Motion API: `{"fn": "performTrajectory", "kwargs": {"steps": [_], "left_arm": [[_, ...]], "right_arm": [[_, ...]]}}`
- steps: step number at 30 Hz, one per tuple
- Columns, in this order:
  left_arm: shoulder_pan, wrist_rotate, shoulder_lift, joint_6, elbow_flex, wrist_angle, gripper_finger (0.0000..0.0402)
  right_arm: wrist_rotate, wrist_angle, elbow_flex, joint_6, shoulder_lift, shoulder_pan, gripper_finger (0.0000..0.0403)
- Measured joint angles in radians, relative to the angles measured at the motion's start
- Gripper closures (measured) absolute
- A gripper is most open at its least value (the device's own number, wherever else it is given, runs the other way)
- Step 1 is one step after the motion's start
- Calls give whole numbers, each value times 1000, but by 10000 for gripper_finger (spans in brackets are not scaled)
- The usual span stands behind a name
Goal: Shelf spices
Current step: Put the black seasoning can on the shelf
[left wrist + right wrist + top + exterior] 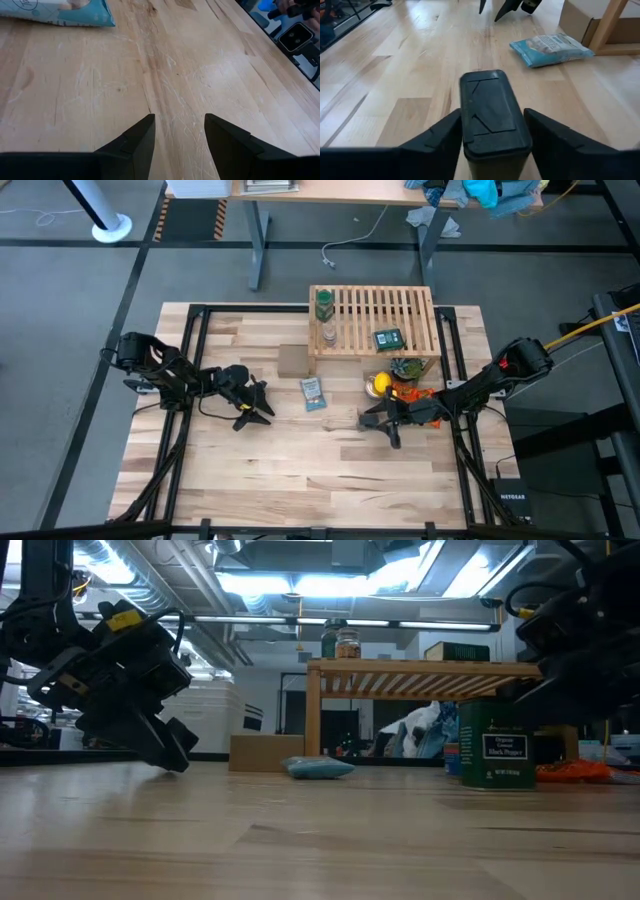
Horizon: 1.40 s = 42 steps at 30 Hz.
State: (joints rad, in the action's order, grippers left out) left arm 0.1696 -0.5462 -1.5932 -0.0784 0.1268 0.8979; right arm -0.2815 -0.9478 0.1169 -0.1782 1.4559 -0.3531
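Here, high view: shelf (385, 315) upper centre of worktop (300, 470), green bottle (323, 304) and glass jar (329, 336) at its left edge, green-labelled tin (388, 338) on slats. Left claw (256, 403) centre-left, open, empty. Right claw (372, 423) centre-right.

Low view: dark tin (496, 746) upright on worktop, right of centre.

Right wrist view: fingers (436, 141) flank tin top; contact unclear.

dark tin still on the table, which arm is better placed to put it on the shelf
Right. The right gripper already has its fingers on either side of the dark tin, close to the shelf. The left gripper hangs over bare table, fingers apart and empty.
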Motion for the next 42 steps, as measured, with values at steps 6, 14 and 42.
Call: {"fn": "performTrajectory", "kwargs": {"steps": [6, 14, 42], "left_arm": [[0, 0, 0, 0, 0, 0, 237], [0, 0, 0, 0, 0, 0, 237], [0, 108, 1, -215, 51, 171, 237]], "right_arm": [[-4, -2, 0, 3, 0, 0, 270], [1, -46, 0, 4, 0, 0, 275], [106, -223, 127, 111, -31, 3, 275]]}}
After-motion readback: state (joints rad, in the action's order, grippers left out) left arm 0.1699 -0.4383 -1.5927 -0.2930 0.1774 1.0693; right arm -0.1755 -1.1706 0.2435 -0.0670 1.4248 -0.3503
